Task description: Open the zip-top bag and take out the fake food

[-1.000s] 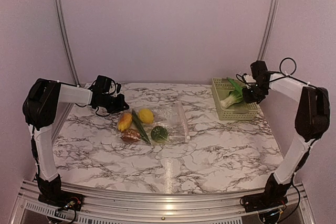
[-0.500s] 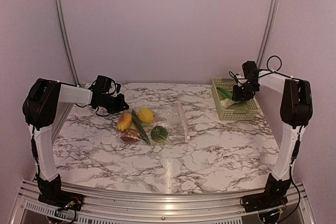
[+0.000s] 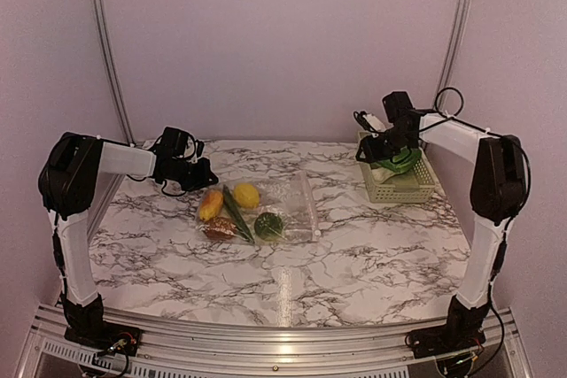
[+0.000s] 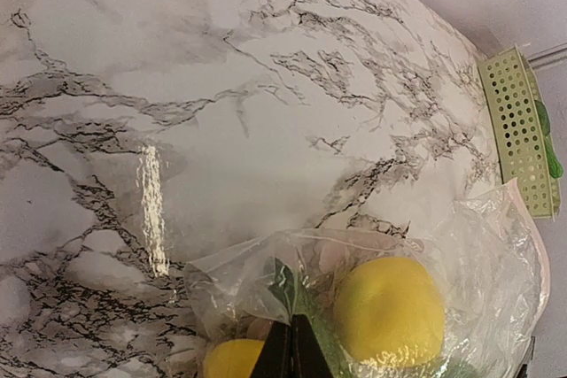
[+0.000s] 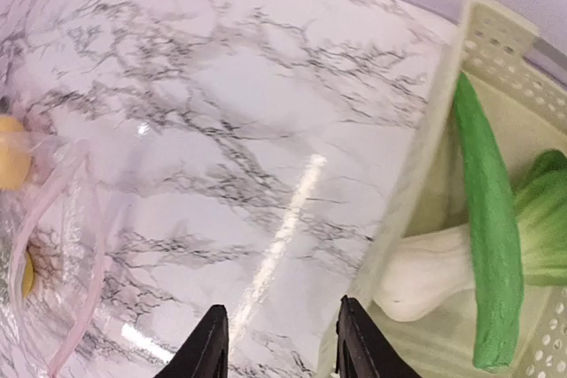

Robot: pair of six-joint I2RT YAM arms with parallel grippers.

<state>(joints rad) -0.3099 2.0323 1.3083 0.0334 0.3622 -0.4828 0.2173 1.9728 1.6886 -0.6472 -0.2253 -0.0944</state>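
The clear, crinkly bag (image 3: 292, 196) lies flat on the tabletop (image 3: 372, 245), left of centre, with its whitish zip strip along the right edge. Bunched in its left half are a lemon (image 3: 245, 195), a yellow-orange piece (image 3: 210, 204), a brown round piece (image 3: 220, 228), a long green pod (image 3: 236, 212) and a green ball (image 3: 268, 225). The leafy green (image 3: 400, 164) lies well apart, in the basket (image 3: 403, 194) at the far right.

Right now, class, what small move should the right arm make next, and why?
Probably swing the right arm, jaws open, over to the bag: the leafy green lies in the basket, while the lemon sits bagged.
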